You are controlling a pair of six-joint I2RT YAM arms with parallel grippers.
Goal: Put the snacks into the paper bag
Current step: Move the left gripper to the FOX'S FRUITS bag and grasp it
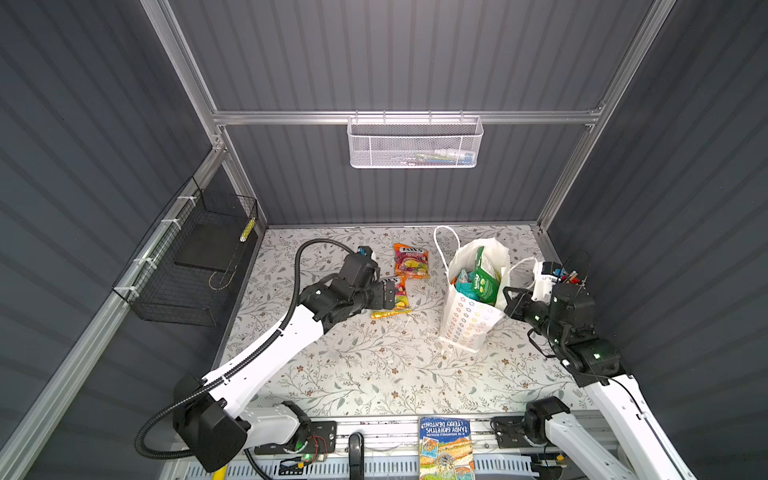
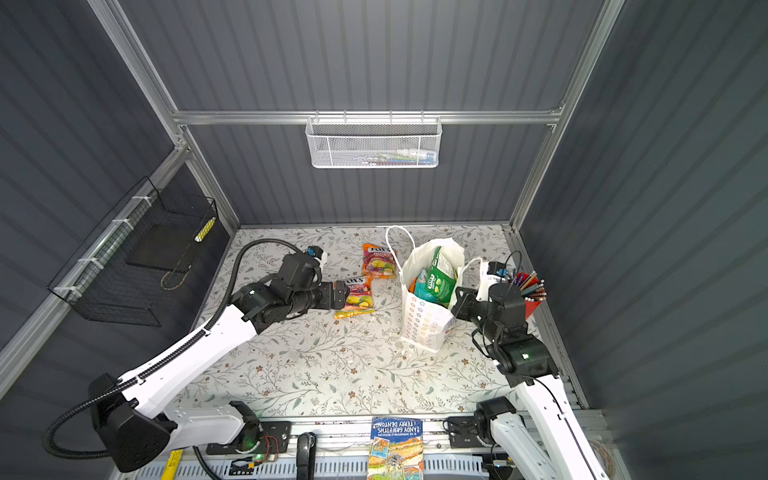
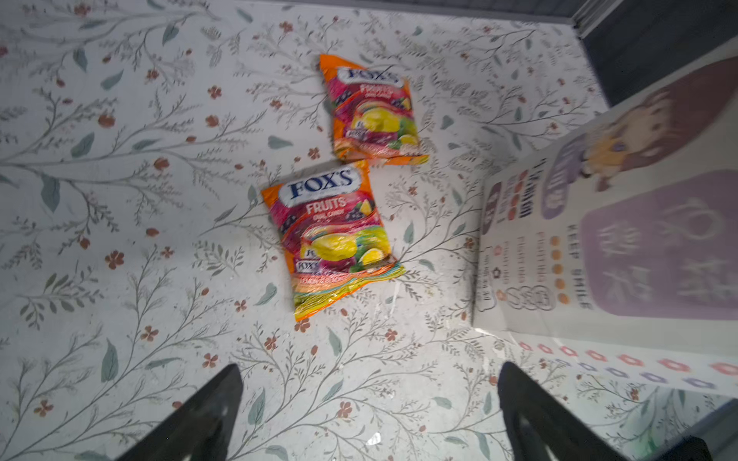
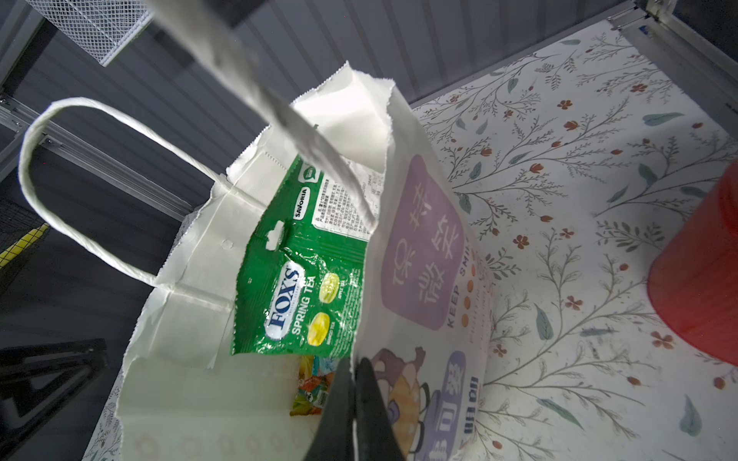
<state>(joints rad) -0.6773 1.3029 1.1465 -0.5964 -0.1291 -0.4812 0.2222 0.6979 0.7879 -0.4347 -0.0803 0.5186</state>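
The left end effector [image 3: 369,371] hangs open before the nearer FOX'S packet [image 3: 335,239], 1 of 2 on the bench [image 3: 120,279]; the right end effector [image 4: 354,383] pinches the paper bag [image 4: 419,239] rim. Flat glossy film may slip out.

The place is a robot test cell, as in a laboratory. The space is closed in by dark grey ribbed wall panels [image 1: 395,54], which are held in an aluminium frame [image 1: 291,117]. Two white and black robot arms, the left arm [image 1: 266,353] and the right arm [image 1: 623,411], are mounted at the front edge of the desk [image 1: 374,374], which is covered with a flower-patterned sheet. Between the arm bases a metal rail [image 1: 382,432] is seen, with loose cables and a small lit board [image 1: 307,456]. A white mesh basket [image 1: 415,145] is hung on the frame. A black wire basket [image 1: 195,266] is tied to the side rail with white straps.
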